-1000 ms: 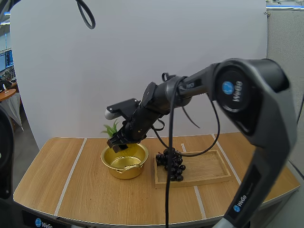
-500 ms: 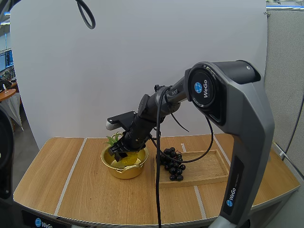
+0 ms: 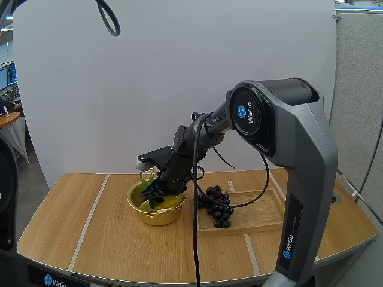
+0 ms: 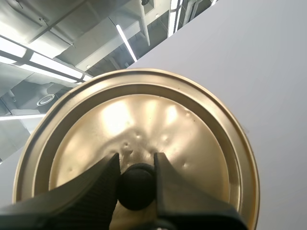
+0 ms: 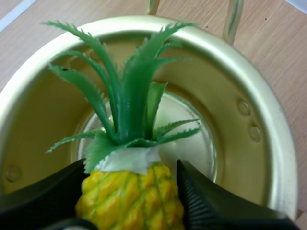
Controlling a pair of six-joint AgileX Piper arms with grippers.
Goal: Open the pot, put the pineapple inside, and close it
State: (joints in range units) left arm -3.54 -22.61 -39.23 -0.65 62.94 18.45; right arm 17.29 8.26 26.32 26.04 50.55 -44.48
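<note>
Left hand (image 4: 135, 167) gripping lid (image 4: 158, 120), right hand (image 5: 132, 177) pineapple (image 5: 128, 201)

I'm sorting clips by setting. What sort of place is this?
Probably a robot test bench, not a kitchen: a wooden table marked with white lines, a white screen behind it, and a toy pineapple in the right gripper.

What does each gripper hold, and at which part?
The left gripper pinches the lid by its black knob. The right gripper grips the pineapple by its yellow body, over the pot.
</note>
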